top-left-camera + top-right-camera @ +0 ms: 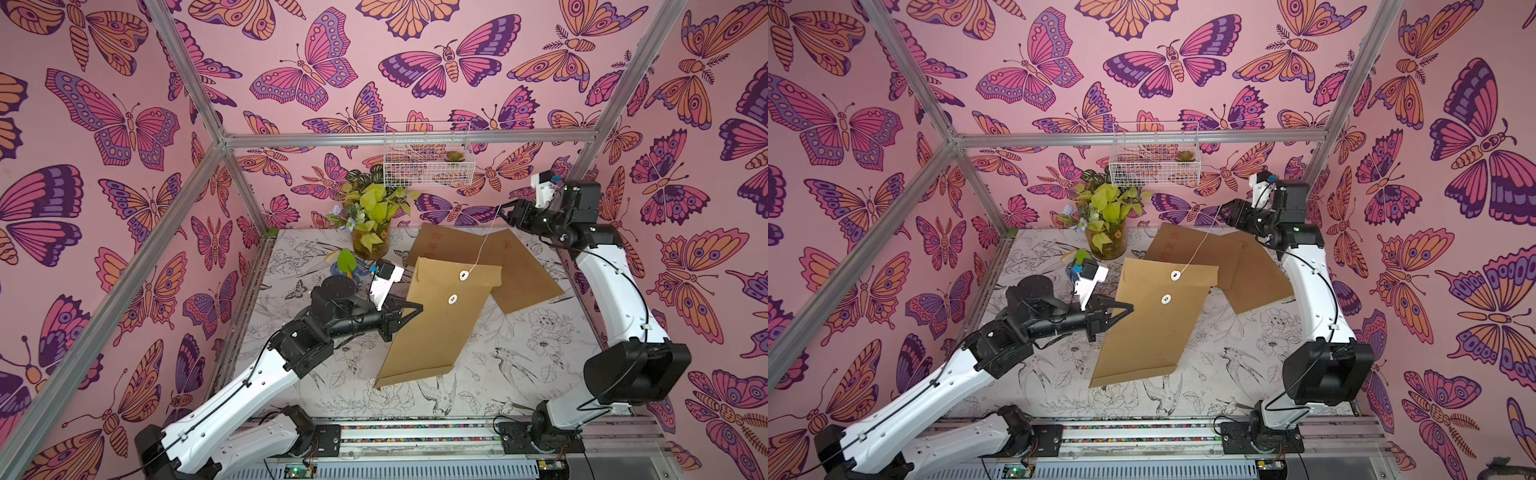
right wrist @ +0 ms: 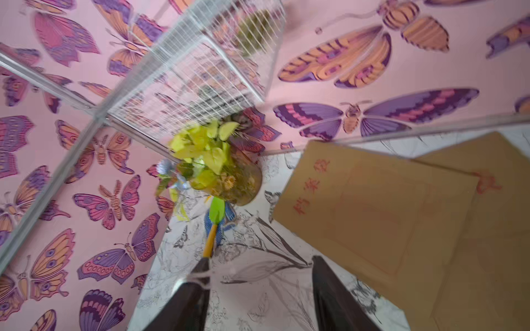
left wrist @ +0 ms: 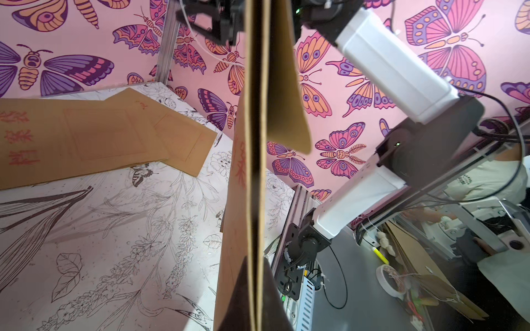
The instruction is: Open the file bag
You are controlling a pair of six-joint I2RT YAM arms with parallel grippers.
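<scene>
File bag: it hangs tilted above the table, clear of the two spare bags lying flat behind it. The left gripper pinches its left edge. In the left wrist view the bag runs edge-on between fingers pressed onto the paper.

Step in hand: string release. The string runs in a straight line from the upper button on the flap up to the right gripper. No turn of it shows around the lower button. Judge the tie as undone.

The right gripper has its fingers spread apart. The string lies draped across one finger and is not pinched.

The flap stands slightly off the body in the left wrist view, but the mouth is not yet open.

Next move:
1. Draw the right gripper clear so that the string slips off the finger.
2. Bring it to the free edge of the flap.
3. Fold the flap back, away from the lower button.
4. Maintain the left pinch throughout. The paper is thin and will swing or buckle under a hard push.
</scene>
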